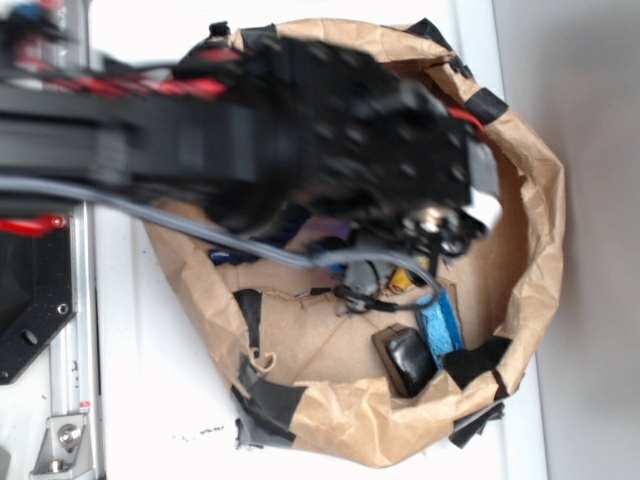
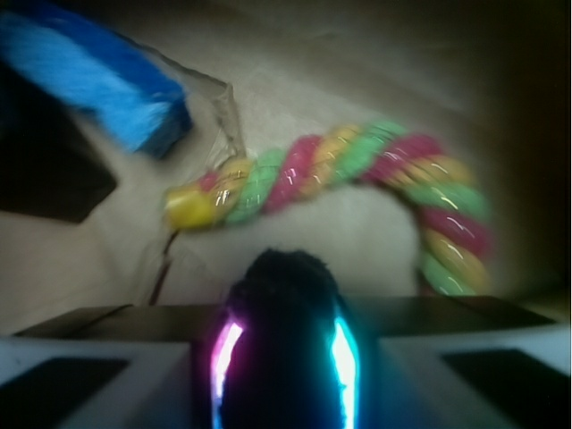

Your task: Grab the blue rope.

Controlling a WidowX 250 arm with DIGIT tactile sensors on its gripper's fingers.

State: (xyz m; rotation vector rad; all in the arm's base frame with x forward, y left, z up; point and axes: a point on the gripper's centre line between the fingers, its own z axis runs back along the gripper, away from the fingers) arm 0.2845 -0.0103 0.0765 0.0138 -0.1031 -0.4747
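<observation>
We see the blue rope (image 2: 284, 349) clamped in our closed end effector (image 2: 284, 393), just below the multicoloured rope (image 2: 340, 192); soft, limp, its glossy cap likely slippery.

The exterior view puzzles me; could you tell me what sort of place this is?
Probably a lab robot bench: a white table holds a taped brown paper bin containing toys, a multicoloured rope and blue sponge.

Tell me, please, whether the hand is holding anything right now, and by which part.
The hand appears shut on the blue rope, gripping it at its glossy dark-blue capped end; the frayed tip pokes out ahead of the fingers.
</observation>
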